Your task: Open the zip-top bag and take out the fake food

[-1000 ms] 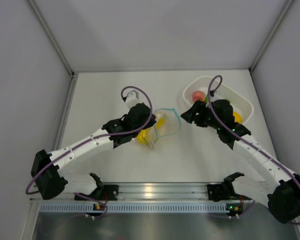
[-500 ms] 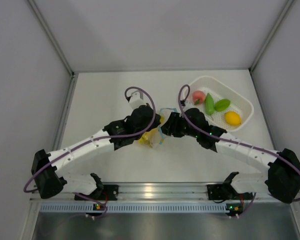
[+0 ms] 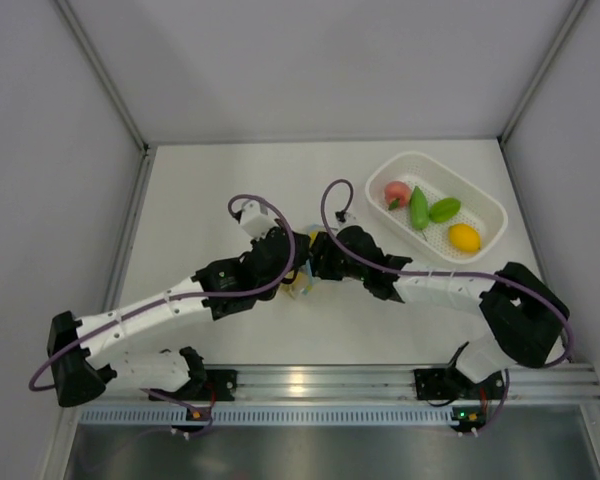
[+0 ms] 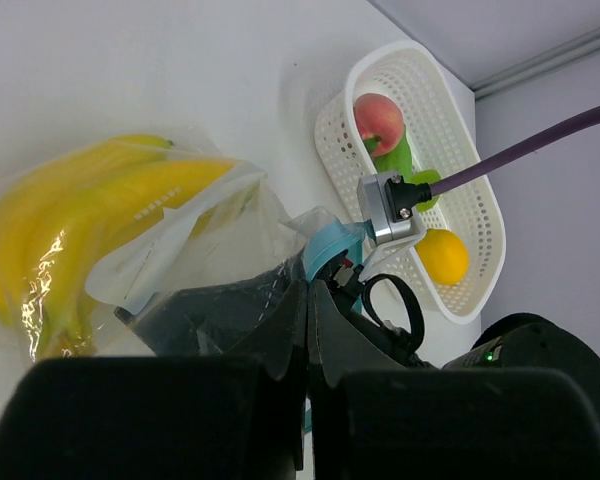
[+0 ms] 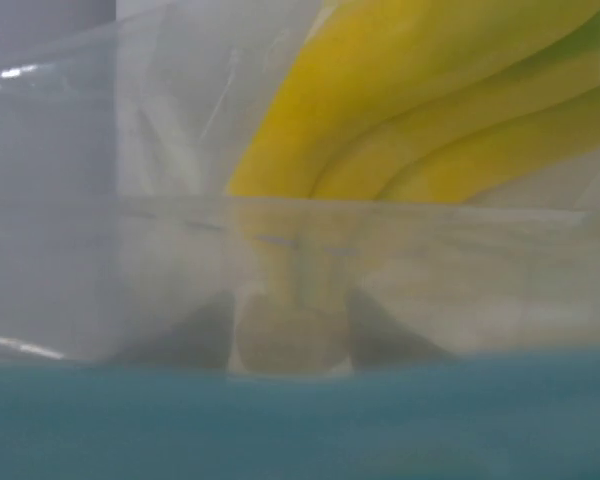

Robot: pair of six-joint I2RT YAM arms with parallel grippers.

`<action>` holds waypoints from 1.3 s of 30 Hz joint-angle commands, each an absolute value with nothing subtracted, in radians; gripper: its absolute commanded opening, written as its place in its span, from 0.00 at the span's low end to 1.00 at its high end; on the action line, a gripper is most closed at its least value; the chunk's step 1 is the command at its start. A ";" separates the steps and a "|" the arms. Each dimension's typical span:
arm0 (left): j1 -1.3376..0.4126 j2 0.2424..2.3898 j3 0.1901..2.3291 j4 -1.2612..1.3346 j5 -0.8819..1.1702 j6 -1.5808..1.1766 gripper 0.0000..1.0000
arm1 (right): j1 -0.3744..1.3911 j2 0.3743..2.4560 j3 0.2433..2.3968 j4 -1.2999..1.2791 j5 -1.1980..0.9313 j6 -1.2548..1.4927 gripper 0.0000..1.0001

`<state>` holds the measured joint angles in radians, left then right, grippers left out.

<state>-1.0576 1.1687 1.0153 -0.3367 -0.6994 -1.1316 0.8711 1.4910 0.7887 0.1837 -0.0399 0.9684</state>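
The zip-top bag (image 4: 210, 215) lies at mid-table, mostly hidden under both grippers in the top view (image 3: 302, 288). A yellow banana bunch (image 4: 80, 220) is inside it. My left gripper (image 3: 296, 268) is shut on the bag's edge by the blue zip strip (image 4: 330, 248); its jaws are pressed together (image 4: 308, 285). My right gripper (image 3: 318, 262) reaches into the bag's mouth. In the right wrist view, through blurred plastic, its fingers (image 5: 288, 320) lie on both sides of the banana bunch's (image 5: 430, 100) stem.
A white perforated basket (image 3: 462, 181) stands at the back right. It holds a pink peach (image 3: 396, 191), two green pieces (image 3: 418, 207) and a yellow-orange fruit (image 3: 464, 237). Grey walls enclose the table on the left, back and right.
My right gripper left the basket, swung left across the table and pushed into the bag's mouth. The left gripper raised the bag's edge slightly, still holding it.
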 commanded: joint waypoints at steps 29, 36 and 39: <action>-1.126 1.012 0.902 -0.384 -0.991 -1.077 0.00 | 1.055 1.770 0.991 0.216 -0.271 0.841 0.63; -1.126 0.974 0.841 -0.383 -0.973 -1.124 0.00 | 1.083 1.740 0.951 0.259 -0.480 0.793 0.62; -1.126 0.969 0.836 -0.383 -0.965 -1.108 0.00 | 1.089 1.723 0.898 0.336 -0.563 0.805 0.63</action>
